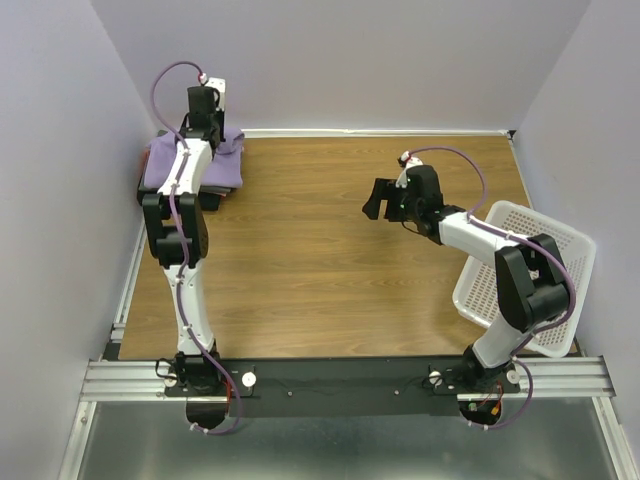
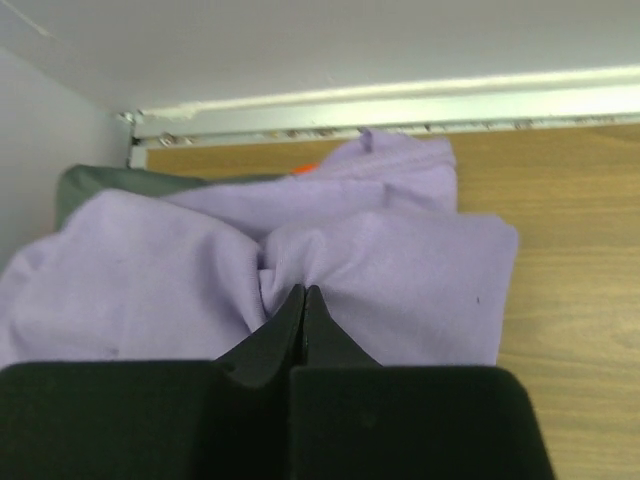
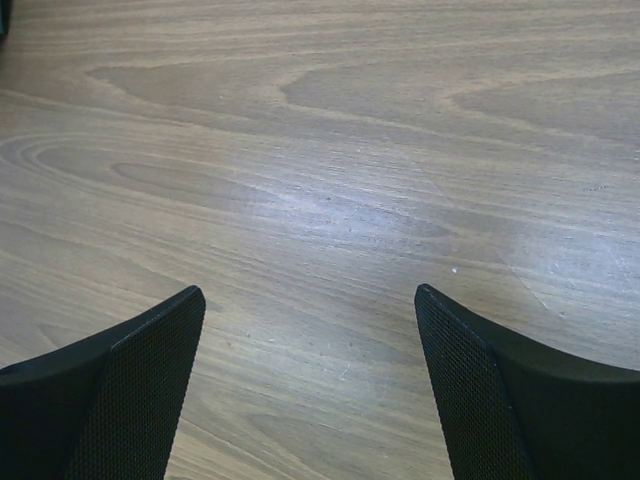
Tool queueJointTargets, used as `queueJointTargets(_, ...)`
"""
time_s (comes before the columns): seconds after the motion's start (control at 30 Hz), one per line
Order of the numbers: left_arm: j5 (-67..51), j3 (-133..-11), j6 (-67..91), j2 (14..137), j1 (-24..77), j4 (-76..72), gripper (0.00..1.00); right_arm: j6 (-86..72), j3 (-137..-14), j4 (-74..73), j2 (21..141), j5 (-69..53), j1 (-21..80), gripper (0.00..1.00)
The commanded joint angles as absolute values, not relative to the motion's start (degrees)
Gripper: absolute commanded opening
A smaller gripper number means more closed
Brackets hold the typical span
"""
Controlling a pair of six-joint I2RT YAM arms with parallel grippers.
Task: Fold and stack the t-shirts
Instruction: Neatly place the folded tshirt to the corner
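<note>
A folded lavender t-shirt (image 1: 225,165) lies on top of a pile at the table's far left corner. It fills the left wrist view (image 2: 390,270), with a dark grey shirt (image 2: 110,182) showing beneath it at the left and a sliver of a pinkish-orange one (image 2: 305,169). My left gripper (image 2: 303,291) is shut, its tips empty just above the lavender cloth. In the top view this gripper (image 1: 203,128) sits over the pile. My right gripper (image 1: 385,200) is open and empty above bare wood (image 3: 310,300).
A white plastic mesh basket (image 1: 560,245) stands tilted at the right edge, beside the right arm. An aluminium rail (image 2: 400,105) and walls close in behind and to the left of the pile. The wooden tabletop (image 1: 320,260) lies between the arms.
</note>
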State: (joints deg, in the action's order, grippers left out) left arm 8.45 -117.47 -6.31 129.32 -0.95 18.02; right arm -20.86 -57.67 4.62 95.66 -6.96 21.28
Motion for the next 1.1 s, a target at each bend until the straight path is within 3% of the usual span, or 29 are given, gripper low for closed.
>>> queueJointTargets(0.0, 8.70, -120.84, -8.52, 131.92, -2.90, 14.42, 0.00, -19.78, -58.18, 4.66, 97.29, -7.03, 21.00, 0.92)
queueJointTargets(0.47, 3.61, -127.53, -7.91, 136.76, -3.25, 12.75, 0.00, -19.69, -58.71, 4.66, 98.79, -7.47, 21.01, 0.92)
queueJointTargets(0.57, 2.46, -129.20, -7.73, 137.81, -3.25, 12.66, 0.05, -19.69, -58.62, 4.57, 98.96, -7.56, 21.01, 0.92)
queueJointTargets(0.77, 1.41, -131.13, -7.65, 139.92, -3.34, 12.57, 0.24, -19.60, -58.71, 4.57, 98.97, -7.30, 21.01, 0.92)
queueJointTargets(0.93, 1.67, -130.26, -5.72, 137.48, -3.25, 10.82, 0.52, -19.77, -58.27, 4.48, 98.00, -6.77, 20.92, 0.92)
queueJointTargets(0.97, 2.02, -128.51, -5.02, 136.33, -3.25, 10.20, 0.67, -19.78, -58.10, 4.57, 97.48, -6.68, 20.92, 0.92)
queueJointTargets(1.0, 2.28, -128.50, -5.01, 135.10, -3.16, 9.59, 0.67, -19.78, -58.10, 4.57, 97.21, -6.59, 21.00, 0.92)
queueJointTargets(1.03, 2.55, -126.32, -4.23, 132.13, -3.16, 8.19, 0.81, -19.95, -57.83, 4.48, 96.86, -6.42, 21.09, 0.93)
queueJointTargets(1.07, 2.72, -125.08, -3.96, 130.45, -3.16, 7.56, 0.82, -20.04, -57.75, 4.57, 96.59, -6.50, 21.09, 0.93)
